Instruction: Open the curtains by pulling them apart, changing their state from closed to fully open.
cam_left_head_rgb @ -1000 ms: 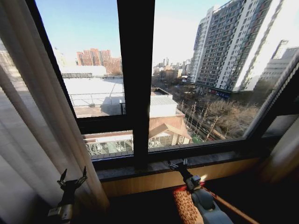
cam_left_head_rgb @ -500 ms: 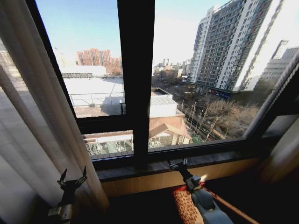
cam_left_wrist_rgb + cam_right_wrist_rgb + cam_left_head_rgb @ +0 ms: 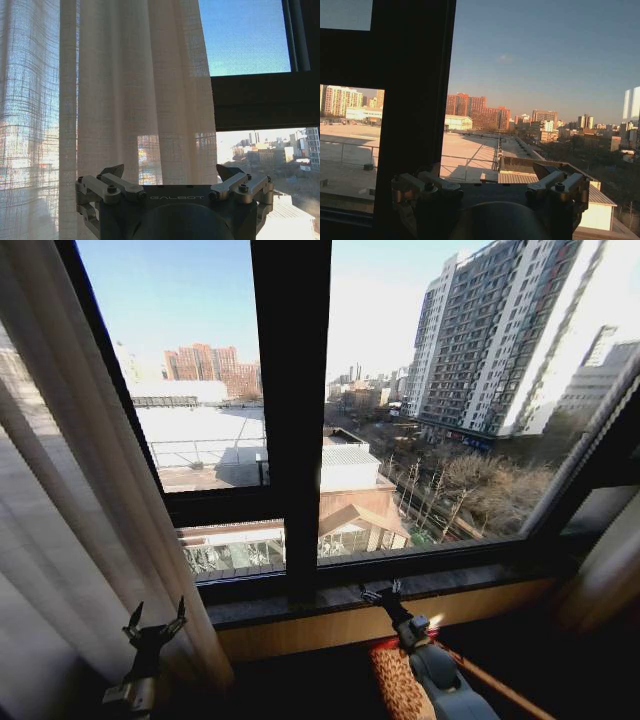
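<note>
Here, the left gripper (image 3: 153, 622) stands with its fingers apart and holding nothing, low down just beside the inner edge of the sheer cream pleated curtain panel (image 3: 70, 500), which hangs gathered well to the left of the dark upright window-frame bar (image 3: 290, 410). In the left wrist view the same fabric (image 3: 125, 95) hangs just ahead of those spread fingers (image 3: 112, 172). The right gripper (image 3: 381, 591), fingers also apart and empty, hovers by the dark stone window sill (image 3: 440, 580), just right of that bar. A sliver of curtain (image 3: 610, 580) shows far to the bar's right. The risk, as I judge it, is snagging: open fingertips so close to loose weave could catch a pleat and drag the panel back towards the bar. A push into the right gripper's side could knock the sill or glass.
</note>
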### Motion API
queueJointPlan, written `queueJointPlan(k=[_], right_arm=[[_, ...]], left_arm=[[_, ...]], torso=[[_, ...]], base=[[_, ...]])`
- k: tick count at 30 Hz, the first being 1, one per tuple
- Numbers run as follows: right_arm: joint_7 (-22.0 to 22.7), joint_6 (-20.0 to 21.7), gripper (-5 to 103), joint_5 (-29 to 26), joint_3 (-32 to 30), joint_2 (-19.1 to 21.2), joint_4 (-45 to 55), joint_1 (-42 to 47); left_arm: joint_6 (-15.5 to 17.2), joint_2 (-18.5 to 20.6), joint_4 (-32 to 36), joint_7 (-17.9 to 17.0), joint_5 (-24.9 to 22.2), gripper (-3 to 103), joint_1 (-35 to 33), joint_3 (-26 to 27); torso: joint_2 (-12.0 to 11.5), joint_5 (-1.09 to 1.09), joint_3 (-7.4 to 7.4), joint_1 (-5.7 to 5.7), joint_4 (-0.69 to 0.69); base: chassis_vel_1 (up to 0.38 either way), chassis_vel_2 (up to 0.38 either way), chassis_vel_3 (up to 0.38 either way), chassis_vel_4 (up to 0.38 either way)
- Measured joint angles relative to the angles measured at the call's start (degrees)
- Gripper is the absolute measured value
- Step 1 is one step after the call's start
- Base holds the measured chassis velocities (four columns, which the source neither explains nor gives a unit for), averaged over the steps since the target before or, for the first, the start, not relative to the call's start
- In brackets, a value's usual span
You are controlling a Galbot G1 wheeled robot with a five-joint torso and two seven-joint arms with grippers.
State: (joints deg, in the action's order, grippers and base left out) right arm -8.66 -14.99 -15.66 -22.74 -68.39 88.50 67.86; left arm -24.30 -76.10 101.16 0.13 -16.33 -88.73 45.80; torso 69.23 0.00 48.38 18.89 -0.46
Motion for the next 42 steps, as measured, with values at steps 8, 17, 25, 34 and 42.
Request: queueJointPlan(k=[8,17,25,34,42], right_arm=[[0.00,0.00,100,0.00,0.00,0.00,0.00,0.00],[0.00,0.00,100,0.00,-0.01,0.00,0.00,0.00],[0.00,0.00,100,0.00,-0.01,0.00,0.00,0.00],[-0.02,0.00,100,0.00,0.00,-0.01,0.01,-0.01],[-0.01,0.01,100,0.00,0.00,0.00,-0.01,-0.01]], left_arm=[[6.84,0.63,0.43,-1.13,-0.33,100,3.69,-3.12],[20.67,1.89,1.47,-3.39,-1.18,100,11.12,-9.43],[31.50,2.87,2.28,-5.19,-1.87,100,16.95,-14.39],[33.28,4.39,0.96,-5.57,-2.05,100,18.98,-13.99],[22.76,7.96,-5.96,-5.20,-1.02,100,19.46,-7.38]], torso=[[0.00,0.00,0.00,0.00,-0.01],[0.00,0.00,0.00,0.00,0.00],[0.00,0.01,0.00,0.01,0.00],[0.00,-0.07,0.00,0.00,-0.02],[0.00,-0.02,0.00,0.01,0.00]], base=[[0.000,0.000,0.000,0.000],[0.000,0.000,0.000,0.000],[0.000,0.000,0.000,0.000],[0.000,0.000,0.000,0.000],[0.000,0.000,0.000,0.000]])
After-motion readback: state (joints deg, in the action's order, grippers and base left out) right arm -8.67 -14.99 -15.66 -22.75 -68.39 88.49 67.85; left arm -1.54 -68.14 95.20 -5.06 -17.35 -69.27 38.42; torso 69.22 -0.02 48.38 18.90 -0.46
